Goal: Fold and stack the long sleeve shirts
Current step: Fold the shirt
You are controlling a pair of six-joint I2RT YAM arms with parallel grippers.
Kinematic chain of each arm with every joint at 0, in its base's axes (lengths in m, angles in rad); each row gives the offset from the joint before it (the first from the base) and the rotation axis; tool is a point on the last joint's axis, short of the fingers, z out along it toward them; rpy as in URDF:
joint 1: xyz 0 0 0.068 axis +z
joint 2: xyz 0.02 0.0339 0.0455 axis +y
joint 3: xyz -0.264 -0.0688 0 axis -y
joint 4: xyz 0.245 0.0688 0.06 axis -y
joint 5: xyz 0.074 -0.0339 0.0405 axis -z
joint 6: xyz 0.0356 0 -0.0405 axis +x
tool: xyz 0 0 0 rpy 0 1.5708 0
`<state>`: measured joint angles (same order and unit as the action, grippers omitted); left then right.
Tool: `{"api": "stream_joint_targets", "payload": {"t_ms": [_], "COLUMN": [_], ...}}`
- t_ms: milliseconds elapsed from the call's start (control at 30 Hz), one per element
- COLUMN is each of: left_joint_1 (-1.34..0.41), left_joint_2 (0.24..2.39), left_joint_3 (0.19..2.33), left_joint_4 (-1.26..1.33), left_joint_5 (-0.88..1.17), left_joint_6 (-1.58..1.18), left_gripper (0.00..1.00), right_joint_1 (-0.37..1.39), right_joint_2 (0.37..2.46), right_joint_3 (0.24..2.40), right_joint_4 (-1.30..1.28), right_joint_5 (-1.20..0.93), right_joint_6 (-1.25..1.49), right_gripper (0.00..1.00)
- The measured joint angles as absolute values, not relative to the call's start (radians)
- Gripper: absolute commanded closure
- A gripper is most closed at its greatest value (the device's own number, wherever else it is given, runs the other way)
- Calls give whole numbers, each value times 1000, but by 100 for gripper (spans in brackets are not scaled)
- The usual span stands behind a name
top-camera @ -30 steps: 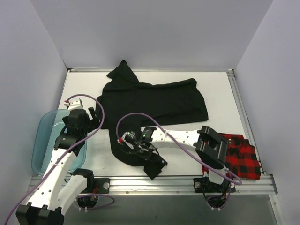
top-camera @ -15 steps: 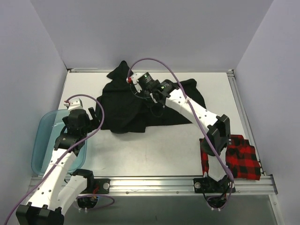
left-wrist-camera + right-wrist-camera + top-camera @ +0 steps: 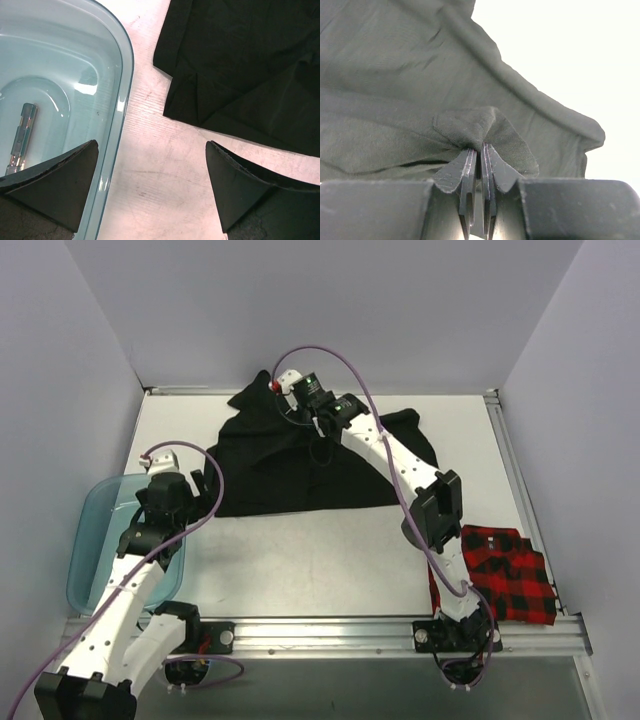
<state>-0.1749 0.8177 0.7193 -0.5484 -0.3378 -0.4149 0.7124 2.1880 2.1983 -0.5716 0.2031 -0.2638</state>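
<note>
The black long sleeve shirt lies spread across the far middle of the table, its near part folded back over itself. My right gripper reaches over its far part and is shut on a pinch of black cloth, with the fabric bunched at the tips of the right gripper. The red-and-black check shirt lies folded at the near right corner. My left gripper hovers open by the black shirt's left edge. Nothing sits between the fingers of the left gripper.
A translucent teal tub stands at the near left, its rim just left of my left fingers, with a small pen-like object inside. White walls close in the table on three sides.
My right gripper has carried the black shirt's near part from the front of the table up over the shirt to its far side. The left arm has not moved.
</note>
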Motion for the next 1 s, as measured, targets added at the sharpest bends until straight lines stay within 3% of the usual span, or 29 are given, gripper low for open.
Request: {"api": "stream_joint_targets", "payload": {"t_ms": [500, 1000], "left_joint_1": [-175, -175], "left_joint_2": [827, 833], "left_joint_3": [719, 719], "left_joint_4": [-548, -548], "left_joint_5": [-334, -327], "left_joint_6": [-415, -415], "left_gripper": [3, 3], "right_joint_1": [674, 676], "right_joint_2": [2179, 2005], "right_joint_3": [2149, 1791], "right_joint_4": [-199, -254], "right_joint_5": [336, 227], "right_joint_6": [-284, -442], "right_gripper": [98, 95]}}
